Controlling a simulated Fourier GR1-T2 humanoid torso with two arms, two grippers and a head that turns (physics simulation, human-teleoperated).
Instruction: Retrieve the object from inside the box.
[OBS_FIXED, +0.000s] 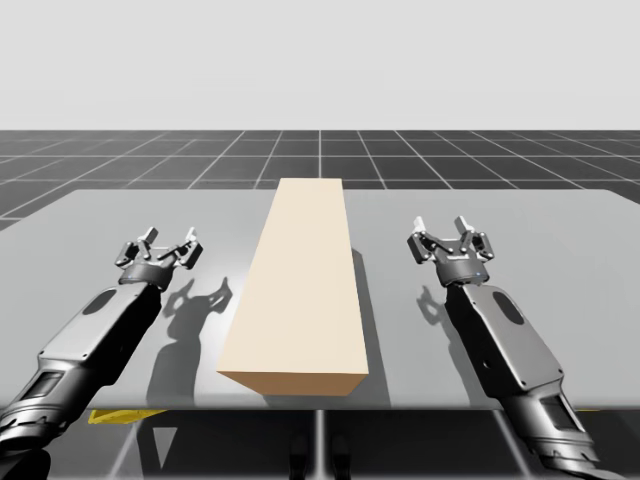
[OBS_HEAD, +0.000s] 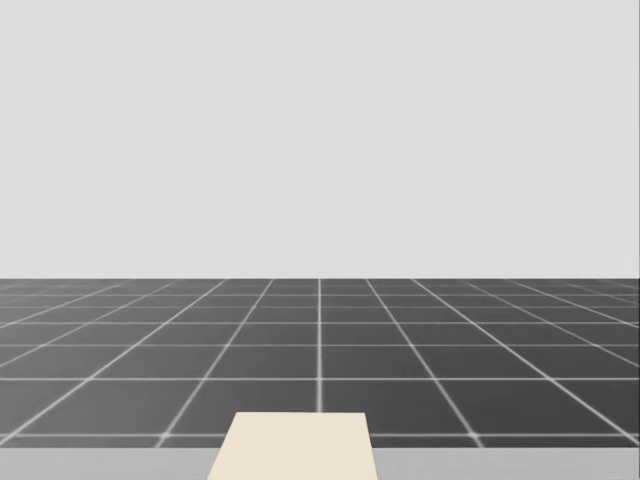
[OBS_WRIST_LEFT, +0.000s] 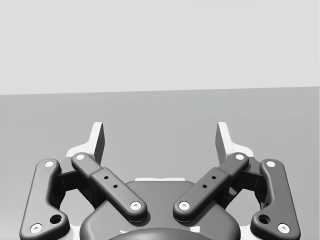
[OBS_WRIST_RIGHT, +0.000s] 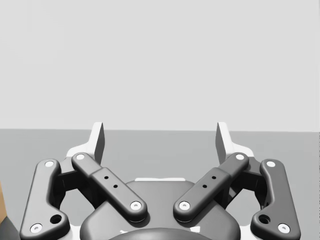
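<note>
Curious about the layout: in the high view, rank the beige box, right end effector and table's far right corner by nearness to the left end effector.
From the left end effector:
1. Beige box, beside it, mid-table.
2. Right end effector, across the box.
3. Table's far right corner, farthest back.

Flat grey matte desk (OBS_FIXED: 560, 250): wide, plain top with a straight far edge. Beyond it lies a dark tiled floor with pale grid lines (OBS_FIXED: 420, 160), running to a level horizon. Above the horizon is a featureless pale grey backdrop (OBS_FIXED: 320, 60). Below the desk's near edge, toward the left, there is a short yellow strip (OBS_FIXED: 122, 415), partly hidden; cannot tell what it belongs to. Under the near edge at the middle, a thin grey upright strut (OBS_FIXED: 320, 440) stands against dark ground.
</note>
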